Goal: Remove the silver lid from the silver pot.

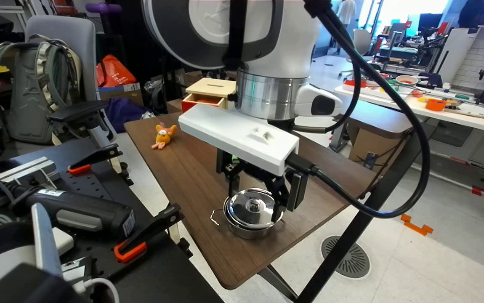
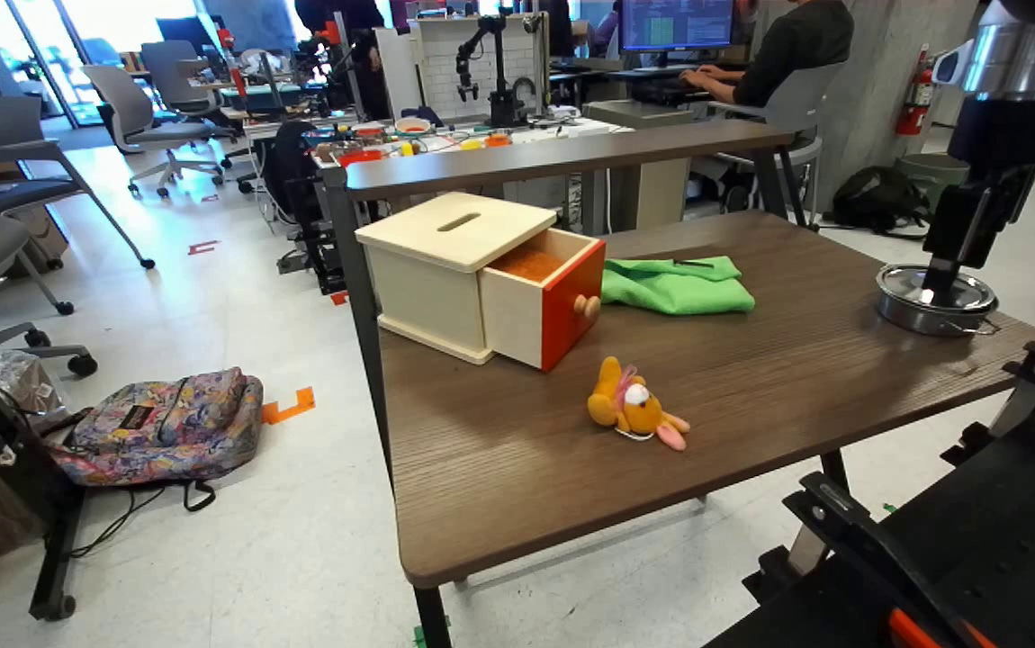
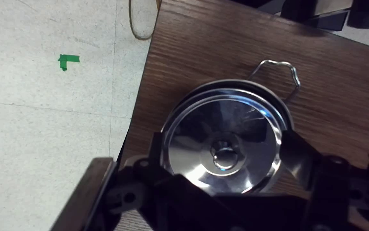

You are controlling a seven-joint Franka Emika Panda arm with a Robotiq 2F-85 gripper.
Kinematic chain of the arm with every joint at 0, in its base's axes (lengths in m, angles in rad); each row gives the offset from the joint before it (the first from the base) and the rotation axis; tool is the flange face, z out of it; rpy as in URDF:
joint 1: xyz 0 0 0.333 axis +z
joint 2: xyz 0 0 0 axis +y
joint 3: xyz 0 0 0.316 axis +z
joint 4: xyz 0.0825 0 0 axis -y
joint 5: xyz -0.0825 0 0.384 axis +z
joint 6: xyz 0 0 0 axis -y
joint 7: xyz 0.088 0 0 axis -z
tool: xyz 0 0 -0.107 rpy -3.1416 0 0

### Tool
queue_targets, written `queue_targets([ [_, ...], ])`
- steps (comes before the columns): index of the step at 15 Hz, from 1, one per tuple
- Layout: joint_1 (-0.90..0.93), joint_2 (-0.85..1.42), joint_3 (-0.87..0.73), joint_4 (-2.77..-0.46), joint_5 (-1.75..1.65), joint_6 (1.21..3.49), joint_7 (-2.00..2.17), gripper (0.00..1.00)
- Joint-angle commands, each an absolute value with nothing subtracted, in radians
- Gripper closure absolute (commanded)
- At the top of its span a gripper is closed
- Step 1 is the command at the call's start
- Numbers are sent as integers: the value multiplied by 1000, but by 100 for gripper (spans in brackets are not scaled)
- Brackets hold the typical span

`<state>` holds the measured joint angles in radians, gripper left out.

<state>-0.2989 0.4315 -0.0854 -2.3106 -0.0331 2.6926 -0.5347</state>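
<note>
The silver pot (image 1: 248,232) stands near a corner of the brown table, and shows in both exterior views (image 2: 918,317). In the wrist view the pot (image 3: 235,82) has a wire handle sticking out. The shiny silver lid (image 1: 244,208) with its round knob lies on the pot; the wrist view shows the lid (image 3: 194,131) off-centre within the pot's rim. My gripper (image 3: 221,138) points down over the lid, fingers wide apart, the knob between them. The fingertips are at opposite sides of the lid's edge; I cannot tell whether they touch. The gripper (image 1: 254,204) hides part of the lid.
An orange plush toy (image 2: 634,409), a wooden box (image 2: 427,288) with its red-fronted drawer (image 2: 571,310) pulled out, and a green cloth (image 2: 679,288) are on the same table (image 2: 517,504). The table's edge is close to the pot. A black bench with clamps (image 1: 149,235) stands alongside.
</note>
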Motion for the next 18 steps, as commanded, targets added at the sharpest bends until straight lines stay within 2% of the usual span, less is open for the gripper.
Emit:
queue_targets([
  [1,-320,435,-64,-2312,-41,2727,-543,36],
  [4,-320,435,-62,-2310,-41,2727,-543,62],
  [9,-320,435,-62,-2307,-42,2729,-542,98],
  [10,-321,432,-60,-2306,-39,2728,-544,100],
  [11,-323,429,-58,-2307,-37,2728,-546,95],
  [18,-357,322,-6,-2341,24,2698,-579,95],
])
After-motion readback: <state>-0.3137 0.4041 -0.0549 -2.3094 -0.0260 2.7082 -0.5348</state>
